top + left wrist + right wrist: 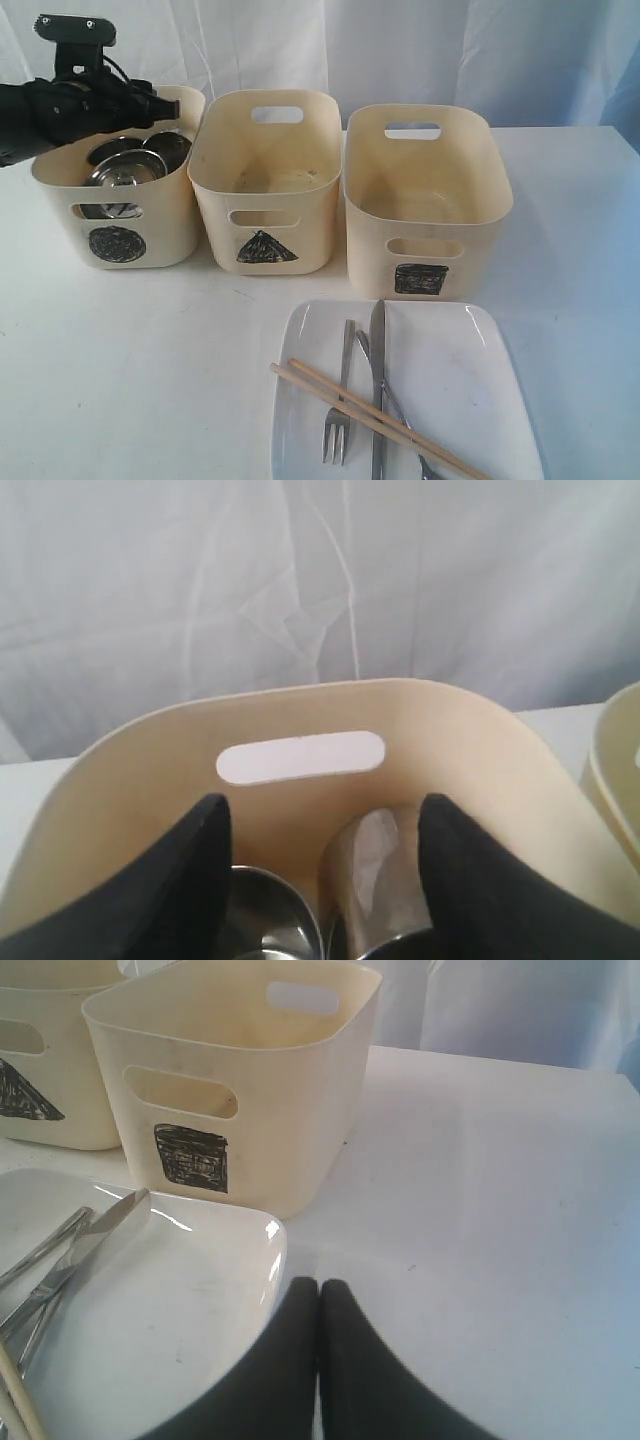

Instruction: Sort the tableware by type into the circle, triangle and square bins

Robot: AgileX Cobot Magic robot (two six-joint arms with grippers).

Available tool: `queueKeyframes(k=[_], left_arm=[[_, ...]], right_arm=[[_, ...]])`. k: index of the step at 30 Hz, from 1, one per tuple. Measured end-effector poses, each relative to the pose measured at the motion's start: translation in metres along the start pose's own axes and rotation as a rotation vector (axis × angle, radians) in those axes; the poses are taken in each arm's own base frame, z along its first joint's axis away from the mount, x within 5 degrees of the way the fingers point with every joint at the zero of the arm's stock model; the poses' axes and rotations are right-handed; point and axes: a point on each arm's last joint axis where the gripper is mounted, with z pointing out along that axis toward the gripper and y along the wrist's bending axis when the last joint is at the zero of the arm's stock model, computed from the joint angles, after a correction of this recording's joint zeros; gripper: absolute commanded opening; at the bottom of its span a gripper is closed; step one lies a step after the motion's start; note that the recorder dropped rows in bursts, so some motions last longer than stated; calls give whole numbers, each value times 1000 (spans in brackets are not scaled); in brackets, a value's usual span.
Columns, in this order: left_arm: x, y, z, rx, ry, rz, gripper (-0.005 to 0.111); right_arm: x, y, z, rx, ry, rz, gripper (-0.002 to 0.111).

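As left gripper hangs spread in the circle bin astride a steel mug, a skewed retreat could snag it; right gripper pressed together.

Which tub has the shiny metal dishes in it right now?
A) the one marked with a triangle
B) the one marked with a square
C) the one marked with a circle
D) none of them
C: the steel bowls sit inside the circle bin, while the triangle bin and square bin show only bare insides.
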Motion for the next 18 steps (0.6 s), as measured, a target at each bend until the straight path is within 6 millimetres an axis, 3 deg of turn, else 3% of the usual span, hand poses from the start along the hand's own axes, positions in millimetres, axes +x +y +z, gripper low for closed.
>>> queueKeyframes(k=[5,11,18], left_arm=[[-21,1,-13,1,-52,-4,58],[-56,1,-43,30,-99,-7,57],[-83,-4,-87,137,-18,101,44]], right_arm=[[0,0,0,0,0,0,0],[0,0,0,0,0,0,0],[0,0,0,0,0,0,0]])
